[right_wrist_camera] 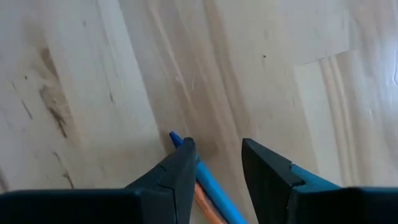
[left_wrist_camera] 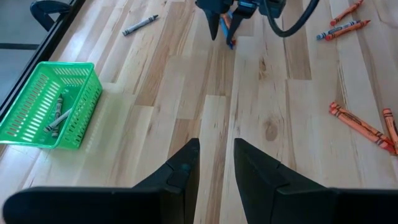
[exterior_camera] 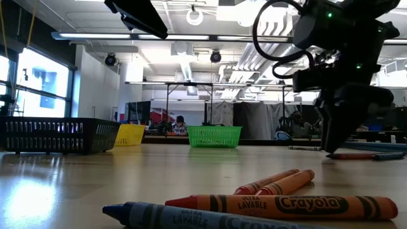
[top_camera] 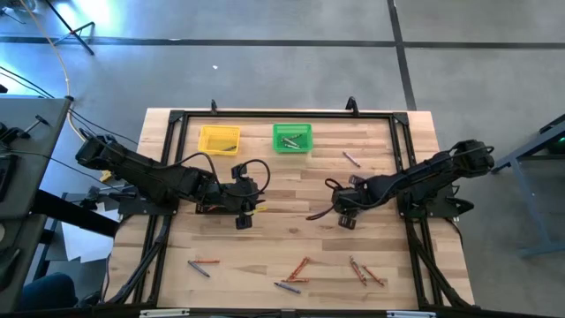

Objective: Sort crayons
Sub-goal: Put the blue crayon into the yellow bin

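The right claw (right_wrist_camera: 214, 165) points down at mid-table (top_camera: 291, 190), fingers spread around a blue and an orange crayon (right_wrist_camera: 211, 186). The left claw (left_wrist_camera: 214, 165) hovers higher beside it, parted, holding nothing. Loose crayons (top_camera: 296, 272) lie along the near edge

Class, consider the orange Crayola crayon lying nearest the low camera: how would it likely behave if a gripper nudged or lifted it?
The orange crayon is a round stick lying flat, so a sideways nudge would probably roll it. It looks straight and stiff. Its paper wrapper should give fair grip.
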Tool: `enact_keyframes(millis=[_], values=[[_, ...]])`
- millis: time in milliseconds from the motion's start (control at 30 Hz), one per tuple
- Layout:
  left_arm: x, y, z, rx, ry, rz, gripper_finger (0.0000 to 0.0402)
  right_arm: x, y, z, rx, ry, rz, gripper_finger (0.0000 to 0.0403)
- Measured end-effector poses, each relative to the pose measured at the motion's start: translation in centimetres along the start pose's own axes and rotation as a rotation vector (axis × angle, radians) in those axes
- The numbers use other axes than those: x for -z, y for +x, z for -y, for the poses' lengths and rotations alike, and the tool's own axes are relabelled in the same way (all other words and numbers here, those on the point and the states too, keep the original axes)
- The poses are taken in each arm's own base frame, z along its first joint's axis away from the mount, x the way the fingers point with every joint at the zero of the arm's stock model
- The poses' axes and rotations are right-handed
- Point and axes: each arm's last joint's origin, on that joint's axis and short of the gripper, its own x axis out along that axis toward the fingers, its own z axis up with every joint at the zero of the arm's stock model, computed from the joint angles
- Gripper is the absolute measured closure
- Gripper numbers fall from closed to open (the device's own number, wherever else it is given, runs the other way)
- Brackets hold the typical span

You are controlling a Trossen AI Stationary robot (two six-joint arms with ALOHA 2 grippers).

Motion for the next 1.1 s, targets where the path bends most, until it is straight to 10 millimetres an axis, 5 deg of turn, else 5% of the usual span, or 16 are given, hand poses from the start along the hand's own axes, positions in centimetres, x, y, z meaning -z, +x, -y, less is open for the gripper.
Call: enact_keyframes(millis=[567, 1100], values=[[0.0, 0.0, 0.0, 0.0, -0.013, 0.0, 0.0316, -0.1, -0.2, -1.3, -0.111, -0.007, 0.026, 0.0279], [0.0, 0.0, 0.0, -0.001, -0.014, 0.0, 0.0316, 0.5, -0.2, -0.5, 0.048, -0.029, 0.0, 0.0279]])
